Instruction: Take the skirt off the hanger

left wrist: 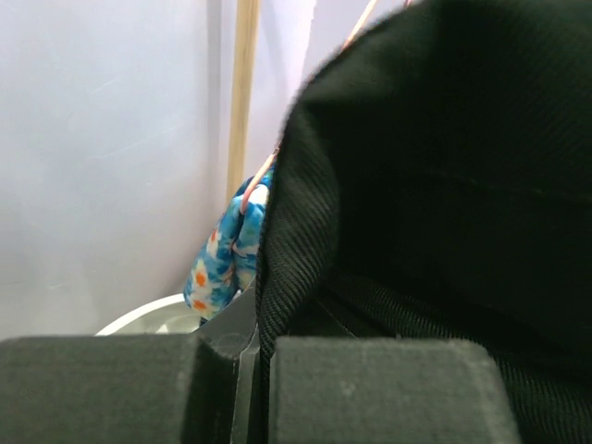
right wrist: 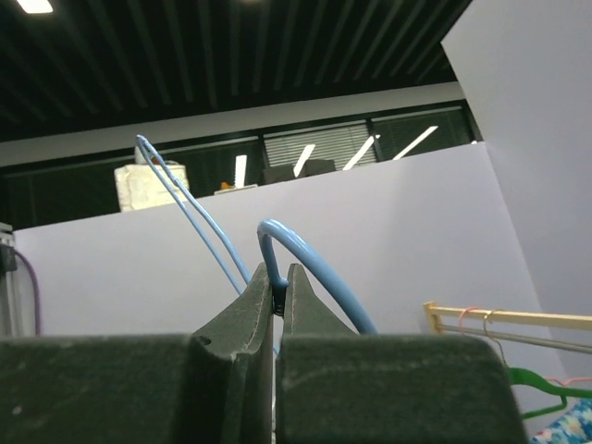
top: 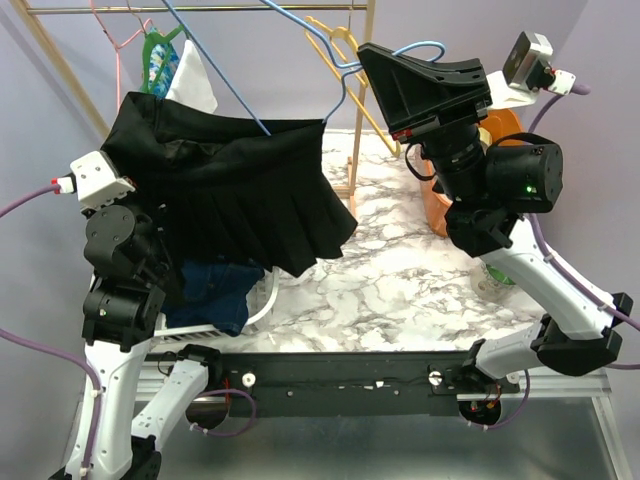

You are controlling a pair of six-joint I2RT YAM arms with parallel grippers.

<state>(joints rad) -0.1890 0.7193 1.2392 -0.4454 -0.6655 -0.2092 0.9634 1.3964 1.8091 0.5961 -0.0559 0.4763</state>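
Left end effector point(left wrist: 254, 344): the jaws are pressed together on a fold of the skirt point(left wrist: 444, 185). A ribbed black edge runs down between the pads. I have hold of the cloth near its gathered top.

Right end effector point(right wrist: 279, 294): the jaws are clamped on the hanger point(right wrist: 314, 264), with thin light-blue wire pinched at the tips. Its hook curves up and to the right above my fingers, and a second doubled length slants off up and to the left.

From overhead, the skirt point(top: 240, 180) hangs in the air over the left part of the marble surface point(top: 400, 260), raised at my left arm's side. Its pleated hem droops toward the middle. The hanger point(top: 215, 75) is held high; one blue leg slants down and meets the skirt's top edge, so the two are touching there.

Under the skirt, a navy-blue garment point(top: 215, 290) lies at the near left.

Farther back, a wooden rack point(top: 200, 8) crosses the rear. A floral-print garment point(top: 160, 60) hangs at the left and a yellow hanger point(top: 325, 40) near the right post. The floral cloth point(left wrist: 222, 259) also shows beside the skirt in my left wrist view.
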